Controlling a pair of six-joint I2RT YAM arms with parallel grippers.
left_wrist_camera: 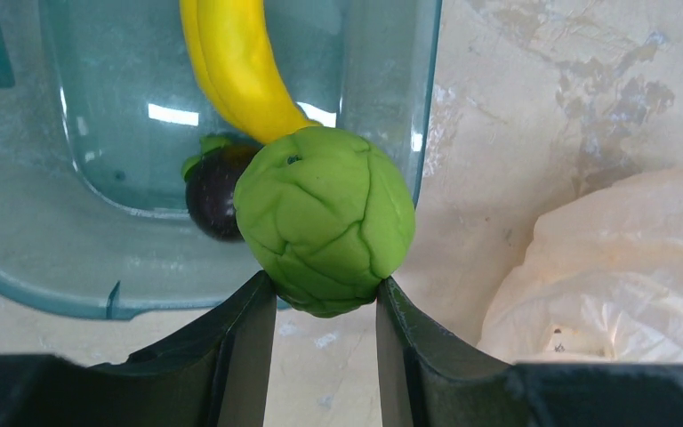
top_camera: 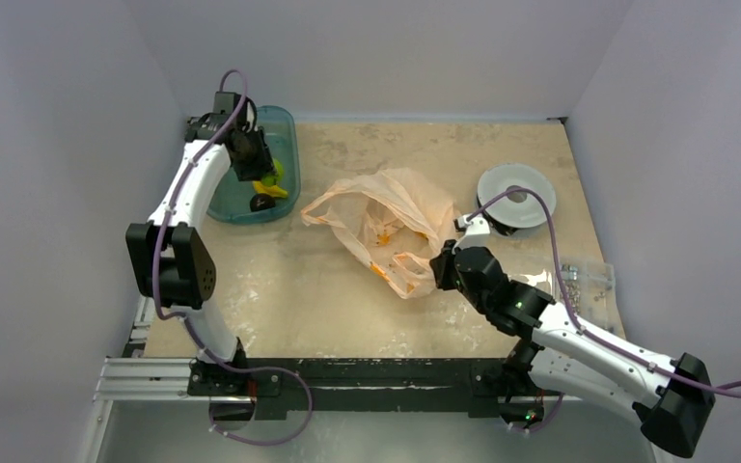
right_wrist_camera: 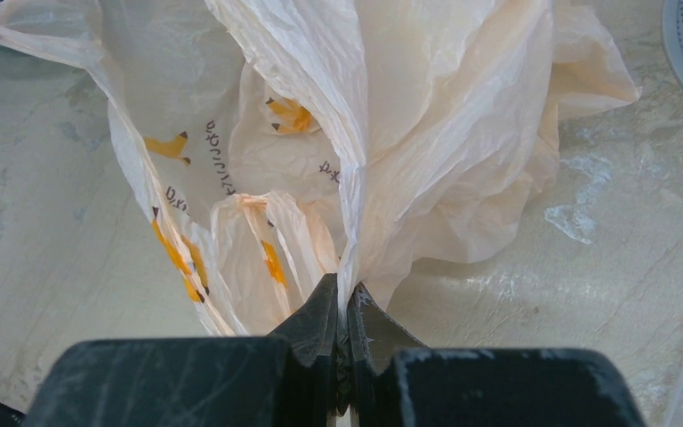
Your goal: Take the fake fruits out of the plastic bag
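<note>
Top view first. The thin, crinkly peach-orange plastic bag (top_camera: 386, 222) lies slumped in the middle of the table. The left gripper (top_camera: 254, 159) hangs over a translucent teal plastic tub (top_camera: 288, 130) that sits just left of the bag, so we're calling that the drop-off spot. The right gripper (top_camera: 444, 262) is at the bag's near right corner. A round white dish (top_camera: 531, 193) sits just right of the bag, and a small clear packet of metal parts (top_camera: 589, 280) lies further right. Neither looks involved to us.

In the left wrist view, the left gripper is clamped around the lower part of a knobbly green round toy fruit (left_wrist_camera: 325, 218), holding it over the tub's bag-side wall. Lying in the tub are a curved yellow plastic banana (left_wrist_camera: 240, 71) and a dark round fruit (left_wrist_camera: 213, 191) with a little green cap. Our read is that the green one is going in with those two. Most of it sticks out past the fingers, so it should drop clean.

In the right wrist view, the right gripper is pinched tight on a fold of the bag's film, with nothing else between the jaws. We reckon it's anchoring the bag so it doesn't drag along when a fruit is lifted out. The orange-yellow bits we can see are print, and we can't tell if any fruit is left inside.
</note>
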